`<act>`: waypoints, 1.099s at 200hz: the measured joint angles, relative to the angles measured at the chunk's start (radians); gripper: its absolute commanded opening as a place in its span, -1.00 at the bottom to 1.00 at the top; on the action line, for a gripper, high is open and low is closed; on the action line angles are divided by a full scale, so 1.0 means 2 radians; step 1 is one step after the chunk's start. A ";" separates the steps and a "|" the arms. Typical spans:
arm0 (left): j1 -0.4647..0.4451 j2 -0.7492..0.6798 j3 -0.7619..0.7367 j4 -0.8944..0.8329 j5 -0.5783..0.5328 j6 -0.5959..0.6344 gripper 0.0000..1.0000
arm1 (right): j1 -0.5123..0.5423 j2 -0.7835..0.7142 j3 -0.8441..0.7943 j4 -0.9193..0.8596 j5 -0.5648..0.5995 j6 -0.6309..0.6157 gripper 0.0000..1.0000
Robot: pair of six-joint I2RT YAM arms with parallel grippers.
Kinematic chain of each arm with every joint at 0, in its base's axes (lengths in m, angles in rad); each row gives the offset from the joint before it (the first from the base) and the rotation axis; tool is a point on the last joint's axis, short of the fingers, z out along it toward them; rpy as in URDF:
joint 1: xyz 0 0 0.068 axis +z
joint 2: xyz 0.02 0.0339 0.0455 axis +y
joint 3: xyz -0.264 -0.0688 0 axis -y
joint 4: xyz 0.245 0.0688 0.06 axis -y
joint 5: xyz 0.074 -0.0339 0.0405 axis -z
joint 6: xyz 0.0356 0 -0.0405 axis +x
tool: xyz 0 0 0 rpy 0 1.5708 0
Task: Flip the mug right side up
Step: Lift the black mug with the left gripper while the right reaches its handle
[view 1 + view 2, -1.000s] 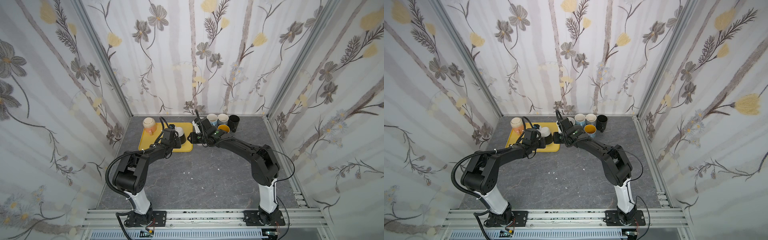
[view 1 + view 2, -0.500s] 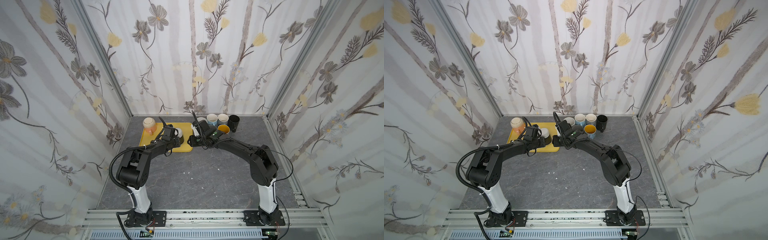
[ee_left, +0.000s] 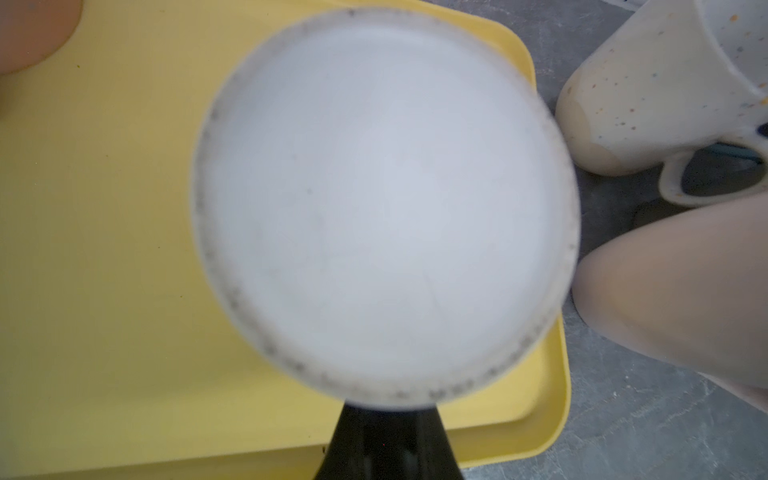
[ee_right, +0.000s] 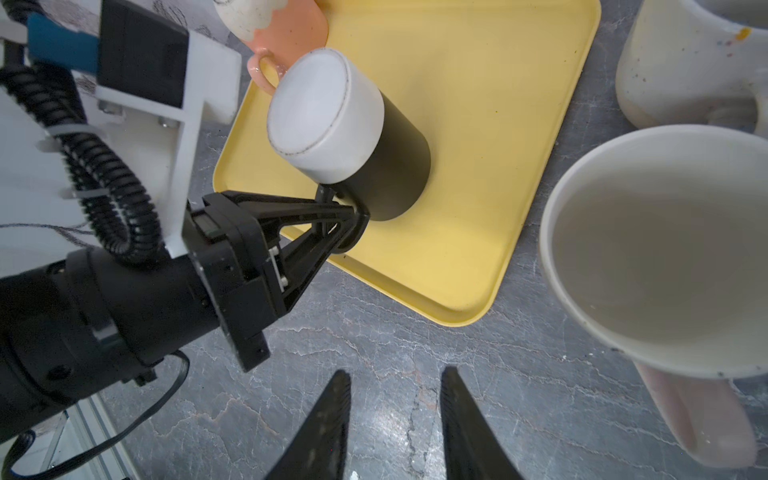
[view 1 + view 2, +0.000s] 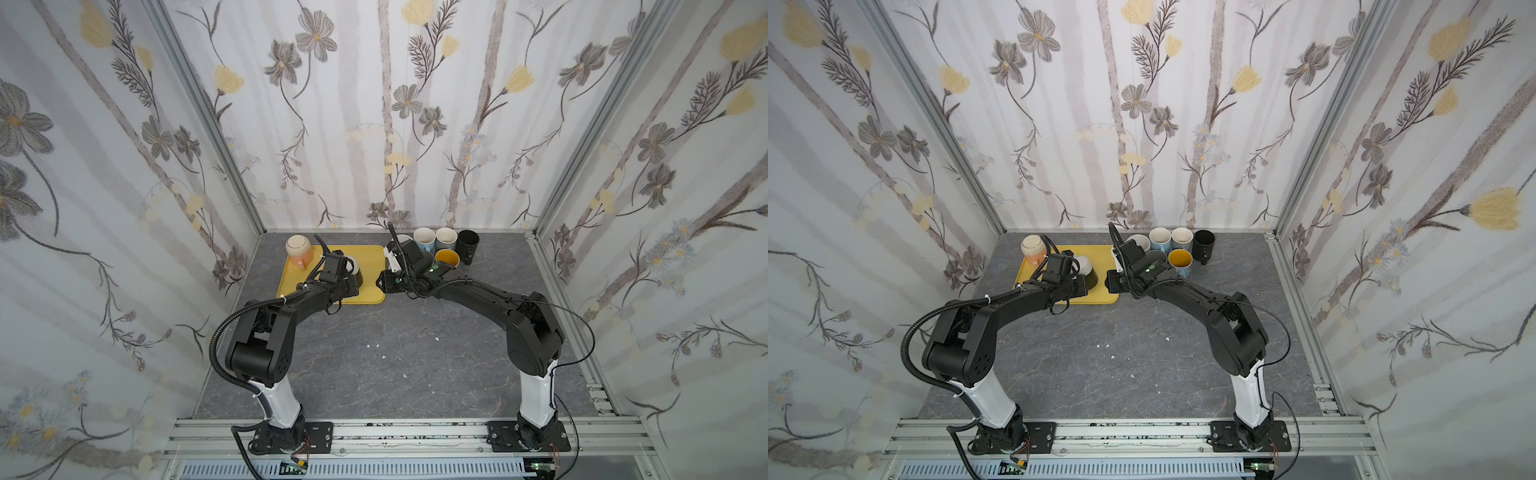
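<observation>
The mug [image 4: 357,137] stands upside down on the yellow tray [image 4: 498,166], its handle pinched in the left gripper [image 4: 347,216] fingers. Lift clear before rolling the wrist, keeping the pinch firm. The right gripper [image 4: 395,419] waits nearby, fingers parted and empty.

No legible text, label, brand, number or sign appears in any view. Items checked:

- Mugs: plain or speckled glaze, no lettering.
- Tray: plain yellow, unmarked.
- Arms and grippers: black and white housings, no readable marking.
- Walls: floral pattern only.
- Rail along the lower edge of both top views: no readable marking.
</observation>
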 measured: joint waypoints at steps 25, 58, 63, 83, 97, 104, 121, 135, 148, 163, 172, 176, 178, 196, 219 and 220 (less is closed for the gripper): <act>0.011 -0.037 -0.031 0.031 0.019 -0.015 -1.00 | 0.000 -0.025 -0.024 0.024 0.004 0.006 -0.27; 0.039 -0.089 -0.090 0.110 0.076 -0.065 -1.00 | -0.002 -0.062 -0.059 0.061 0.003 0.019 -0.27; 0.043 -0.097 -0.099 0.124 0.085 -0.075 -1.00 | -0.002 -0.068 -0.065 0.067 0.003 0.020 -0.27; 0.058 -0.122 -0.125 0.182 0.125 -0.116 -1.00 | -0.007 -0.090 -0.086 0.098 0.003 0.033 -0.27; 0.064 -0.138 -0.135 0.224 0.152 -0.144 -1.00 | -0.010 -0.102 -0.100 0.119 -0.007 0.046 -0.27; 0.066 -0.143 -0.138 0.247 0.166 -0.154 -1.00 | -0.013 -0.107 -0.105 0.130 -0.013 0.050 -0.27; 0.070 -0.153 -0.139 0.303 0.201 -0.188 -1.00 | -0.019 -0.114 -0.113 0.162 -0.035 0.069 -0.27; 0.071 -0.155 -0.139 0.352 0.227 -0.215 -1.00 | -0.025 -0.115 -0.119 0.192 -0.060 0.091 -0.27; 0.071 -0.155 -0.139 0.395 0.249 -0.247 -1.00 | -0.032 -0.115 -0.124 0.215 -0.080 0.112 -0.27; 0.071 -0.153 -0.141 0.447 0.271 -0.286 -1.00 | -0.039 -0.115 -0.127 0.238 -0.102 0.134 -0.27; 0.071 -0.148 -0.142 0.484 0.284 -0.309 -1.00 | -0.043 -0.116 -0.127 0.253 -0.115 0.146 -0.26; 0.071 -0.146 -0.143 0.500 0.289 -0.320 -1.00 | -0.044 -0.116 -0.127 0.260 -0.119 0.151 -0.26; 0.071 -0.145 -0.144 0.509 0.292 -0.327 -1.00 | -0.044 -0.116 -0.127 0.263 -0.121 0.154 -0.26; 0.070 -0.130 -0.146 0.566 0.303 -0.377 -1.00 | -0.046 -0.116 -0.126 0.285 -0.138 0.170 -0.26; 0.065 -0.115 -0.151 0.622 0.306 -0.432 -1.00 | -0.048 -0.113 -0.115 0.298 -0.157 0.185 -0.26; 0.064 -0.115 -0.151 0.623 0.306 -0.433 -1.00 | -0.048 -0.113 -0.114 0.299 -0.157 0.186 -0.26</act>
